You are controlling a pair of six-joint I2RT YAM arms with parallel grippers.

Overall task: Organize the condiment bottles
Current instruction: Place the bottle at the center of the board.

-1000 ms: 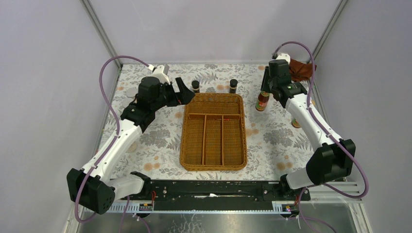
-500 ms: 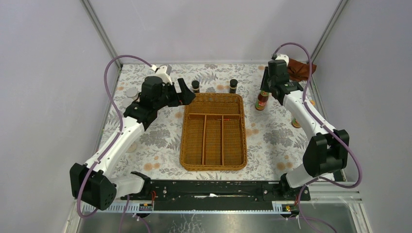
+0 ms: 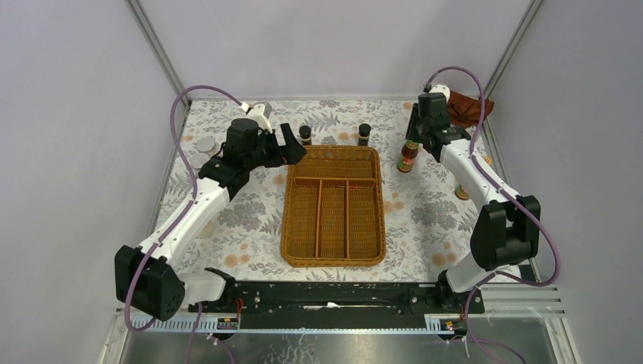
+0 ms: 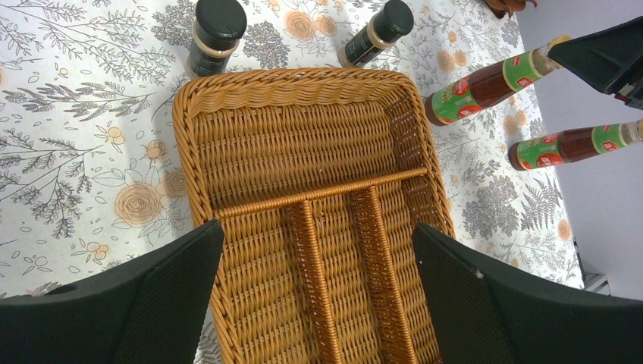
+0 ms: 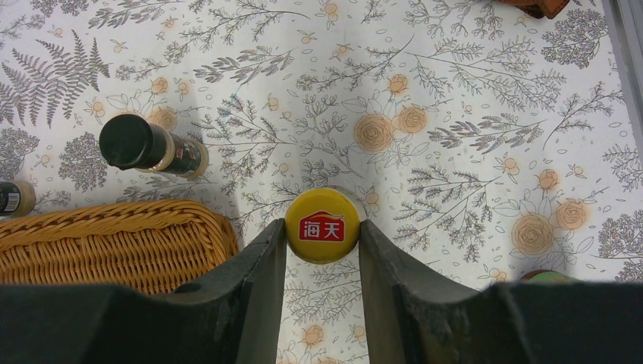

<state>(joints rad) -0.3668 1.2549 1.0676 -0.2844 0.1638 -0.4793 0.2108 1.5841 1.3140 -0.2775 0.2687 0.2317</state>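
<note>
My right gripper is shut on the yellow cap of an upright red sauce bottle standing just right of the tray's far right corner; the cap sits between both fingers. A second red bottle stands further right. Two tiny dark black-capped bottles stand behind the tray. My left gripper is open and empty, hovering over the tray's far left part. Two silver-lidded shakers stand at the far left. The black-lidded jars are in plain view.
The brown wicker tray with dividers lies mid-table and holds nothing. A rust-brown cloth lies at the back right corner. Frame posts stand at both back corners, and the walls are close on either side.
My left arm has shifted slightly right, toward the tray. My right arm's elbow has swung inward, while its gripper stays at the red bottle's cap.
</note>
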